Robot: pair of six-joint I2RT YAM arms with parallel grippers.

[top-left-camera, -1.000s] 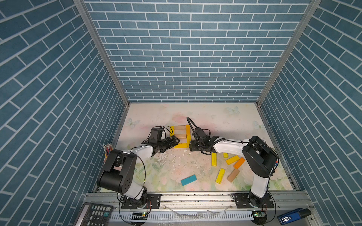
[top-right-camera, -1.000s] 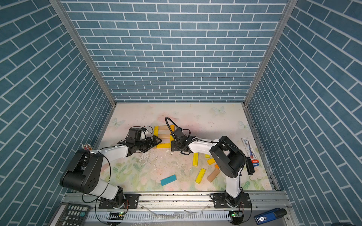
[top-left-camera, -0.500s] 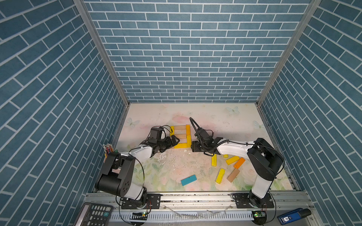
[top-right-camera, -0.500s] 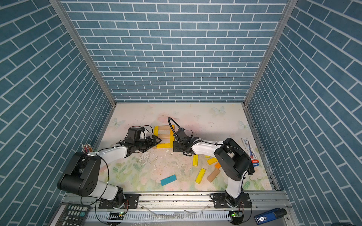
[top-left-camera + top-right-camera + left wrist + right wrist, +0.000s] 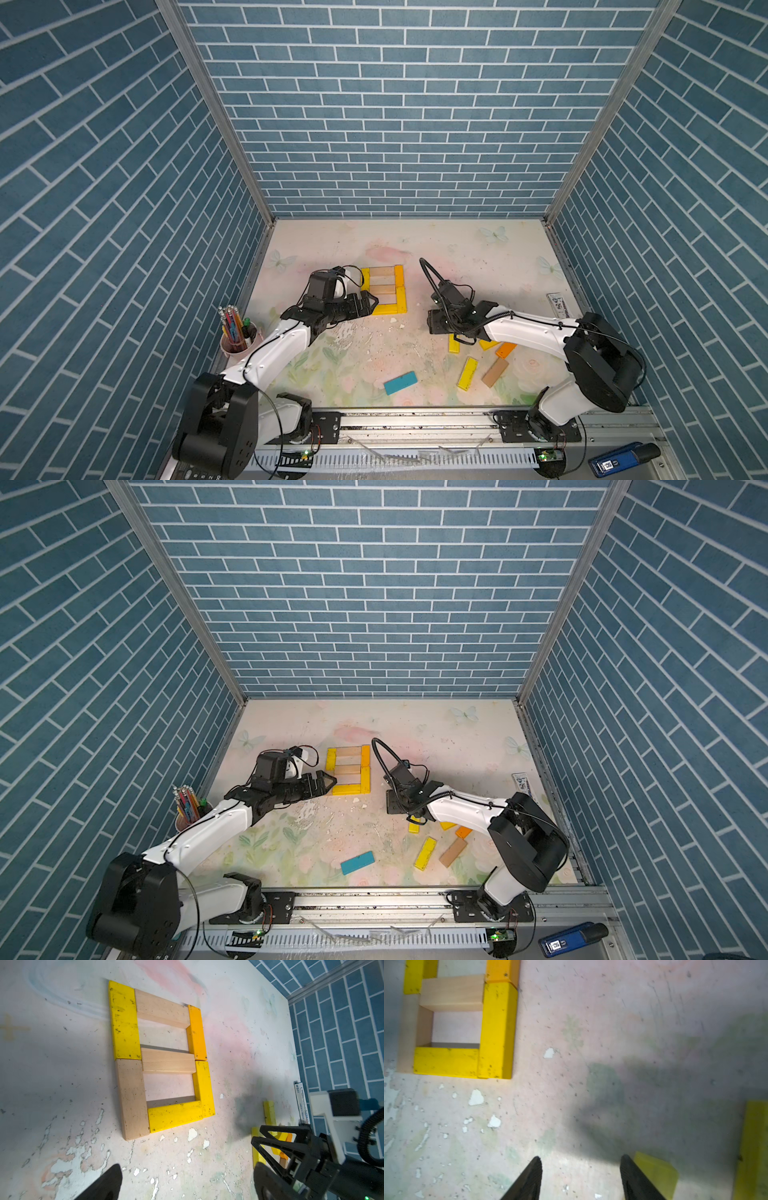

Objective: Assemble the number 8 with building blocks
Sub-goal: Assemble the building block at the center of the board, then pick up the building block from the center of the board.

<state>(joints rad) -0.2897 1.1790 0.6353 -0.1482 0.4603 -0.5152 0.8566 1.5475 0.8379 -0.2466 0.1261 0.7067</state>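
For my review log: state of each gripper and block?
Left gripper: open, empty.
Right gripper: open, empty.
Figure 8 of yellow, tan, orange planks: loops closed.
Teal-blue wooden plank: loose, flat.
Yellow wooden plank: loose, flat.
Tan wooden plank: loose, flat.
Orange wooden plank: loose, flat.

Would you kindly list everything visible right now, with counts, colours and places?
Figure blocks: seven; three yellow, three tan, one orange; mid-table.
Loose blocks: seven seen; four yellow, one orange, one tan, one teal; table's front half, mostly right.
Pencil cup: one; pink; left table edge.
Packet: one; white; right table edge.
Blue device: one; blue; off the table, front right.
Table: one; pale floral.
Walls: three; blue brick; left, back, right.
Left end effector: one; black; open beside the figure.
Right end effector: one; black; open, empty, by the loose yellow blocks.
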